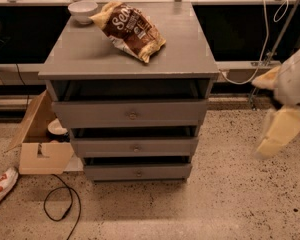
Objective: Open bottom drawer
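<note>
The bottom drawer (138, 172) is the lowest one in the grey cabinet (90, 59), down by the floor, with a small round knob (138, 173) in its middle. A cardboard box (40, 144) sits on the floor to its left. The gripper (279, 129) hangs in the air far to the right, well apart from the drawer and higher up. It is open.

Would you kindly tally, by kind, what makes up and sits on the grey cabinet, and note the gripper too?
Drawers: 3 (top drawer, middle drawer, bottom drawer)
Bowl: 1
Snack bag: 1
Gripper: 1, right of the cabinet, apart from it
Total: 6
</note>
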You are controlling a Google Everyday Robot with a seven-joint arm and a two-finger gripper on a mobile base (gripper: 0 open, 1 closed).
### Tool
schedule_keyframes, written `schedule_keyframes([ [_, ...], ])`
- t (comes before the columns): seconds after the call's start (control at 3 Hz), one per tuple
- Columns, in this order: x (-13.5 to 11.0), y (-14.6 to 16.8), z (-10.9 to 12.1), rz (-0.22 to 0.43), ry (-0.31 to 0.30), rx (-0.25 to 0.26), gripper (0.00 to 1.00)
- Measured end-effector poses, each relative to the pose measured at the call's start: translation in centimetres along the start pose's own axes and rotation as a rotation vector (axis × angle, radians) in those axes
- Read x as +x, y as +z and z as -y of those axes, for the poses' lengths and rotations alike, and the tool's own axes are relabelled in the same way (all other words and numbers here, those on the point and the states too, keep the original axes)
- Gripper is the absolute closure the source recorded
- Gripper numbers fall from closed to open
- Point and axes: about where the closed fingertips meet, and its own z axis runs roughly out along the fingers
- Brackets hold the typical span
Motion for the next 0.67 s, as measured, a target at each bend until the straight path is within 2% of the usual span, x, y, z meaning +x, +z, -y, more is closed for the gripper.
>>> schedule_keyframes([
  [0.67,1.0,12.6,-2.6,0.151,0.012,-0.089,0.0],
])
